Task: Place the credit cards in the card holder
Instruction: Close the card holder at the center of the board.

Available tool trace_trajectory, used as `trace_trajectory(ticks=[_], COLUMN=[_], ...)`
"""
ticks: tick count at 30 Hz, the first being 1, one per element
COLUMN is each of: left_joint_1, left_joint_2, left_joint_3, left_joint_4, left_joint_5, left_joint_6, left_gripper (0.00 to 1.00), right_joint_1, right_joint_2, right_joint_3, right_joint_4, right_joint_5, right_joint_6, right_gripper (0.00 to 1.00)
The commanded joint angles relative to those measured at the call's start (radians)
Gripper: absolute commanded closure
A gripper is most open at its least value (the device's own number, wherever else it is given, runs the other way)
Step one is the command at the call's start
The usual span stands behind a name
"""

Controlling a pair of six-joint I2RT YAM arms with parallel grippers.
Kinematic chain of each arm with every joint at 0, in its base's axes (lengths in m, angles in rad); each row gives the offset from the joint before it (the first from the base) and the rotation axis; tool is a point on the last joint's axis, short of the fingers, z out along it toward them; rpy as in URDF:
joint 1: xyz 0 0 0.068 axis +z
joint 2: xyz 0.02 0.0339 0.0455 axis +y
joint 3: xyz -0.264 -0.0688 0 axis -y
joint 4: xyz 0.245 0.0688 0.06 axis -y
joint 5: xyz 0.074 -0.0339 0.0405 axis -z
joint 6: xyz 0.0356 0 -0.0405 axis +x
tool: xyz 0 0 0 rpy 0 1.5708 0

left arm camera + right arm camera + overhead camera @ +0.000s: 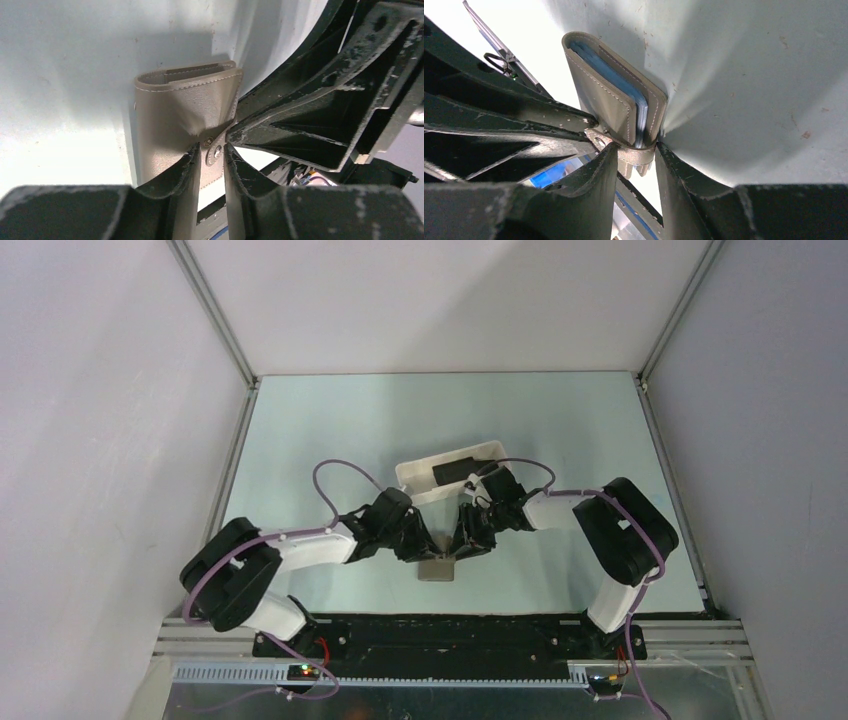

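While both tools crowd the card holder (pixel 436 568) at the near middle of the desk (pixel 330 440), you've got the left tool (pixel 212 152) narrowed onto the strap tab (pixel 214 172) and the right tool (pixel 636 150) pinched close on that same tab from the other side. The holder's folded shut, blue lining peeking out. Expect it to be light, soft and floppy: the leather creases by the snap. Take the tab, not the stitched cover edge. One dark credit card (pixel 455 468) waits in the white tray (pixel 420 480) just beyond; it looks thin, stiff and slick.
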Motion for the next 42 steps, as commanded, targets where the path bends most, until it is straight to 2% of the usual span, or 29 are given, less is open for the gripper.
trace_trajectory(ticks=[1,7,13,18,19,24,31,40,42], left_joint_1=[0.005,0.004,0.004,0.002,0.002,0.001,0.001,0.000,0.000], left_joint_2=[0.029,0.013,0.026,0.037,0.038,0.028,0.025,0.051,0.051], left_joint_3=[0.011,0.025,0.038,0.050,0.052,0.050,0.040,0.058,0.061], left_joint_4=[0.037,-0.053,-0.057,-0.057,-0.057,-0.065,-0.074,-0.034,-0.029], left_joint_5=[0.028,-0.017,-0.008,-0.003,-0.001,-0.003,0.005,0.039,0.039], left_joint_6=[0.014,0.046,0.048,0.053,0.054,0.055,0.057,0.044,0.040], left_gripper=[0.72,0.70,0.87,0.92,0.91,0.74,0.74,0.86,0.92], right_joint_1=[0.014,0.014,0.013,0.014,0.014,0.013,0.013,0.013,0.014], right_joint_2=[0.067,0.065,0.069,0.070,0.070,0.069,0.078,0.084,0.082], right_joint_3=[-0.027,-0.028,-0.027,-0.028,-0.028,-0.027,-0.026,-0.026,-0.026], right_joint_4=[-0.063,-0.062,-0.061,-0.060,-0.061,-0.059,-0.060,-0.064,-0.065], right_joint_5=[0.174,0.172,0.169,0.168,0.168,0.163,0.169,0.171,0.170], right_joint_6=[-0.051,-0.050,-0.048,-0.047,-0.047,-0.043,-0.033,-0.027,-0.026], right_gripper=[0.60,0.61,0.61,0.60,0.60,0.60,0.61,0.62,0.61])
